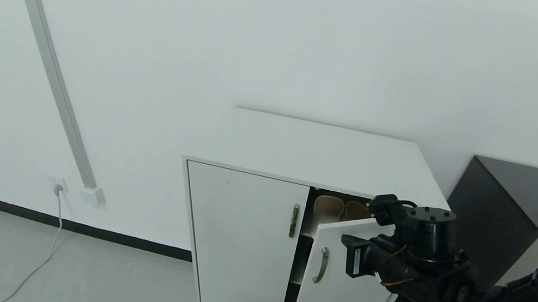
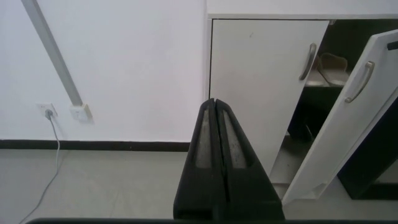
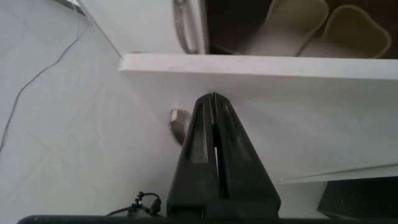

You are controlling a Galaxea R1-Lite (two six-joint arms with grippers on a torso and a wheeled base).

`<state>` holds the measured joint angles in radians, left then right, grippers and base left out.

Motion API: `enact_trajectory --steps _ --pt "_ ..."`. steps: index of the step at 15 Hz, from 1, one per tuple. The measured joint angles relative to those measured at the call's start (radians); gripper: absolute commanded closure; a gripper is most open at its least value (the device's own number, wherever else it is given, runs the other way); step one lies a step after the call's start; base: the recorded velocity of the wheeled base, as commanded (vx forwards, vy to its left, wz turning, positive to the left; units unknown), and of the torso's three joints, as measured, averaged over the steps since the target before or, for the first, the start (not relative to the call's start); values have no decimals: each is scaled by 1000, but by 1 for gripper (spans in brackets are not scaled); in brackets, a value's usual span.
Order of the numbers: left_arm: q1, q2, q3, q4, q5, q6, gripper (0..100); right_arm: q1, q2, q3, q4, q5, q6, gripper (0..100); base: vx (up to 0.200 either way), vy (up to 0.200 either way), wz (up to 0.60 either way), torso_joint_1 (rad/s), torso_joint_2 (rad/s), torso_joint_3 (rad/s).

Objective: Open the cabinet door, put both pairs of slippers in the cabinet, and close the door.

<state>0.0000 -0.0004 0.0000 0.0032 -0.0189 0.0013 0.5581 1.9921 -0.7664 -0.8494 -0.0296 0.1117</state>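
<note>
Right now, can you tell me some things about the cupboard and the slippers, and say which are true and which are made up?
1. The right door of the cabinet is partly open. True.
2. The slippers are lying on the floor. False: they sit inside the cabinet, up high behind the open door.
3. The left door is shut. True.
4. The right pincer is wide open. False: its fingers are pressed together, close to the front of the right door.
5. The slippers are bright red. False: they are beige.
</note>
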Motion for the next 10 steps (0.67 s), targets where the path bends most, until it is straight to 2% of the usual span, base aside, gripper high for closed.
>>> enact_trajectory --steps 10 --pt "0 0 0 0 0 1 100 -25 123 -121 0 -1 -2 100 0 0 0 0 0 0"
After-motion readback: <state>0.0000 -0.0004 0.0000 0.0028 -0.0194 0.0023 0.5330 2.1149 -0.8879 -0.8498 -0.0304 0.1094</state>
